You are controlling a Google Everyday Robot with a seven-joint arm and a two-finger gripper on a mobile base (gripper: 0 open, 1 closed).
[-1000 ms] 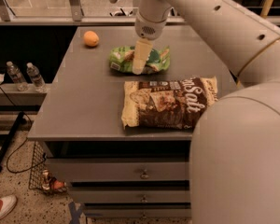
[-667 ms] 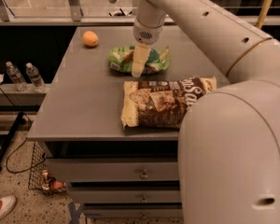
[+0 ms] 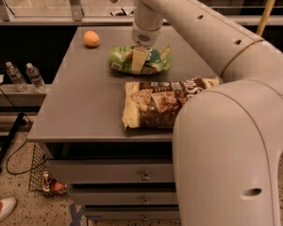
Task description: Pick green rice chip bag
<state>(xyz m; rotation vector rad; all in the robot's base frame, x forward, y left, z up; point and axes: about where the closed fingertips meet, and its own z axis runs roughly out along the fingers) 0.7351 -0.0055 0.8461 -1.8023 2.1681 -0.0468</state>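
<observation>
Directly over the green rice chip bag (image 3: 158,59) hangs the gripper (image 3: 138,60) — clamped or spread, I cannot tell — with the brown bag (image 3: 160,102) just beside.

The gripper (image 3: 138,60) has dropped slightly lower onto the green rice chip bag (image 3: 156,59). The arm (image 3: 226,140) now covers more of the brown bag (image 3: 153,105).

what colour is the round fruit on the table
The fruit is orange, camera view; the gripper is at the green bag.
</observation>
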